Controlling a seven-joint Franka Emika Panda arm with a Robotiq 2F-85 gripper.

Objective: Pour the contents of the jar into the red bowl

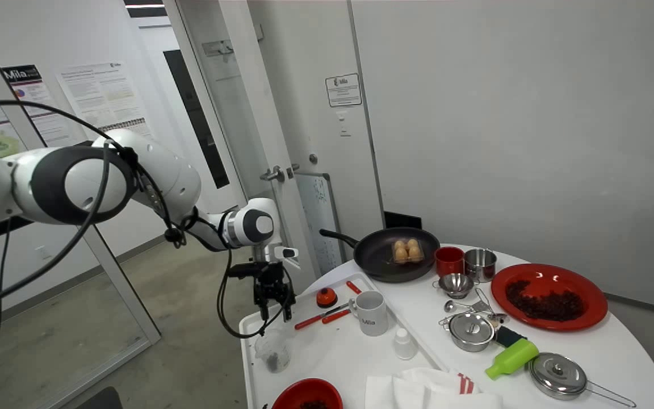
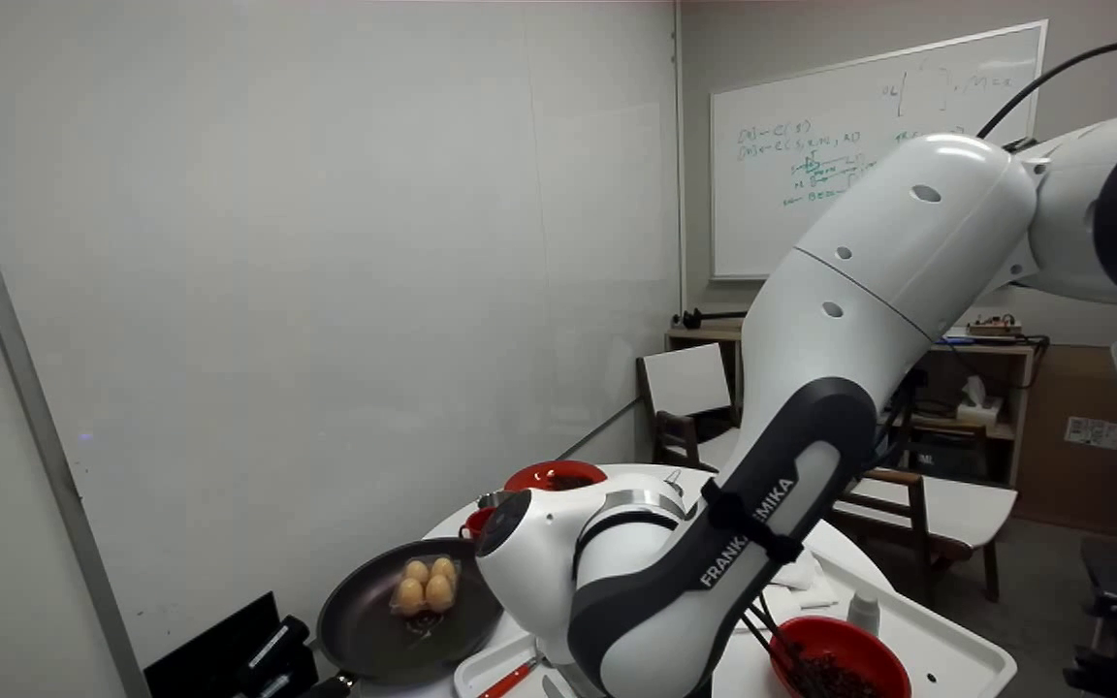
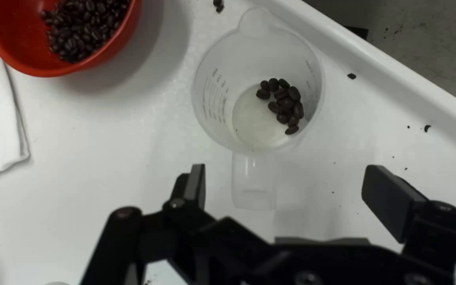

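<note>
Red bowl [image 1: 297, 392]: cut off by the lower frame border in both exterior views. Red cup [image 2: 472, 524], at the wall-side edge of the counter [image 1: 616, 346]: partly hidden behind the arm [image 2: 908, 233] in an exterior view. Jar [image 3: 247, 65]: scale numerals [image 3: 215, 73] blurred.

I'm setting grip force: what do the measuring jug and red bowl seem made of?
Measuring jug: clear, slightly cloudy, likely plastic; the white tray shows through its handle.
Red bowl: smooth, opaque, perhaps plastic; its solid red wall hides the tray.
</note>
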